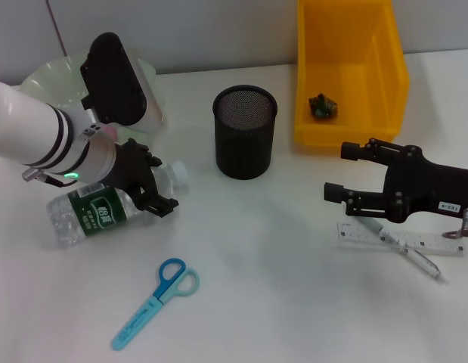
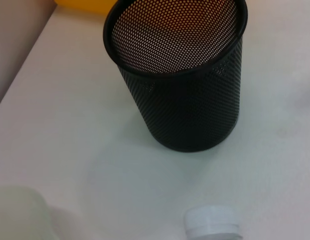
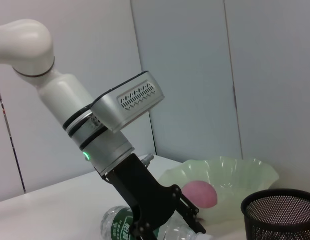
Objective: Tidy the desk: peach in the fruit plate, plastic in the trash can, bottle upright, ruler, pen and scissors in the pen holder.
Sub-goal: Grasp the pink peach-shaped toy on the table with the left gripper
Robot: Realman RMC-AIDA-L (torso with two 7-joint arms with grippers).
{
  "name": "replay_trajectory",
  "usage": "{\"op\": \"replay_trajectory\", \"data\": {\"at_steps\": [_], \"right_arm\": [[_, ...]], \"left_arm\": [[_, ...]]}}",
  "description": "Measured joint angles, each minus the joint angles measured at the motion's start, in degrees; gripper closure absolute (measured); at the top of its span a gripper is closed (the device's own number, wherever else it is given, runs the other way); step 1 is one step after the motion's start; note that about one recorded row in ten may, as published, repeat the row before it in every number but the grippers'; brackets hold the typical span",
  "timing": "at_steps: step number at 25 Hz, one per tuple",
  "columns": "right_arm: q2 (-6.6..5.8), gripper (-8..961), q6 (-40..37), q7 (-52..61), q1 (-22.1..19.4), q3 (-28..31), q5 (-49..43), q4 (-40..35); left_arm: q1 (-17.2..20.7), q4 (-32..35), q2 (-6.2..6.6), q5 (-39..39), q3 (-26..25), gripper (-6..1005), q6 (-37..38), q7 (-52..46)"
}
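here the left gripper [image 1: 154,189] spreads wide round the lying bottle [image 1: 105,209], likely to right it; right gripper [image 1: 354,172] hangs open above the ruler [image 1: 400,240].

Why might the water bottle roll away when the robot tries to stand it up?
The bottle lies on its side on the smooth table, and its round body would probably roll if nudged. It looks like thin clear plastic, so it may squash a little in the left gripper. It seems nearly empty, so likely light and easy to tip.
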Motion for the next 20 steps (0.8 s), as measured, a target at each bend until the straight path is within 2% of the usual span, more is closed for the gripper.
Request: {"op": "replay_trajectory", "data": {"at_steps": [14,20], "right_arm": [[0.02,113,-0.03,0.00,0.30,-0.18,-0.04,0.16],[0.02,113,0.09,0.00,0.39,-0.32,-0.04,0.25]], "left_arm": [[-0.31,-0.70,0.00,-0.12,1.24,256,-1.05,0.88],[-0.35,-0.71,0.00,0.01,1.54,413,-1.08,1.15]]}}
